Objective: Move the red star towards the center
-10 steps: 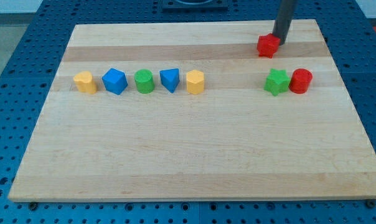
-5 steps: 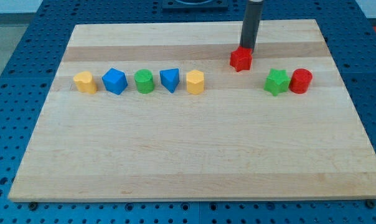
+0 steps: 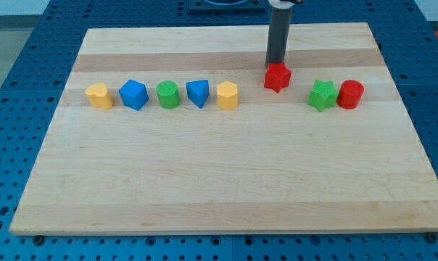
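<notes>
The red star [image 3: 277,77] lies on the wooden board [image 3: 226,181], right of the middle and near the view's top. My tip [image 3: 276,64] touches the star's upper edge, just above it in the view. The dark rod rises from there out of the view's top. The star sits between the yellow block [image 3: 228,95] on its left and the green star [image 3: 322,96] on its right, a little higher than both.
A row at the view's left holds a yellow block [image 3: 98,96], a blue block [image 3: 133,94], a green cylinder [image 3: 167,95], a blue block [image 3: 198,93] and the yellow block. A red cylinder [image 3: 350,95] touches the green star's right side.
My tip has moved left and down the view, pushing the red star from the upper right towards the row of blocks. The other blocks have not moved.
</notes>
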